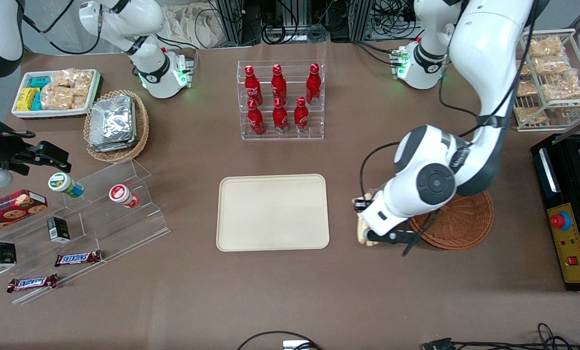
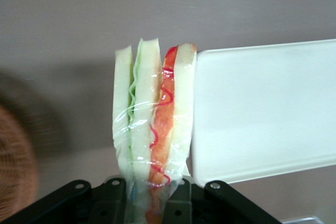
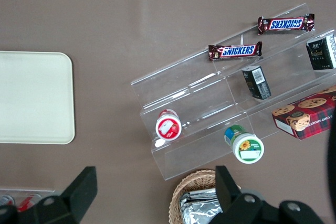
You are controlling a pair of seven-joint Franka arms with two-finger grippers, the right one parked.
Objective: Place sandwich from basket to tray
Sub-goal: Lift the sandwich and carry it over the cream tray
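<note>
My left gripper [image 1: 364, 221] is shut on the sandwich [image 2: 152, 124], a plastic-wrapped wedge of pale bread with green and red filling at its edge. In the front view the sandwich [image 1: 362, 228] shows only partly under the arm. It hangs above the brown table between the reddish-brown wicker basket [image 1: 460, 221] and the cream-beige tray [image 1: 273, 212]. In the left wrist view the tray [image 2: 268, 114] lies just past the sandwich and a blurred edge of the basket [image 2: 16, 166] shows beside it. The tray also shows in the right wrist view [image 3: 34, 98].
A clear rack of red bottles [image 1: 280, 99] stands farther from the front camera than the tray. A clear stepped stand [image 1: 95, 214] with snacks and a tan basket of foil packets [image 1: 115, 124] lie toward the parked arm's end. A black control box [image 1: 569, 214] sits beside the wicker basket.
</note>
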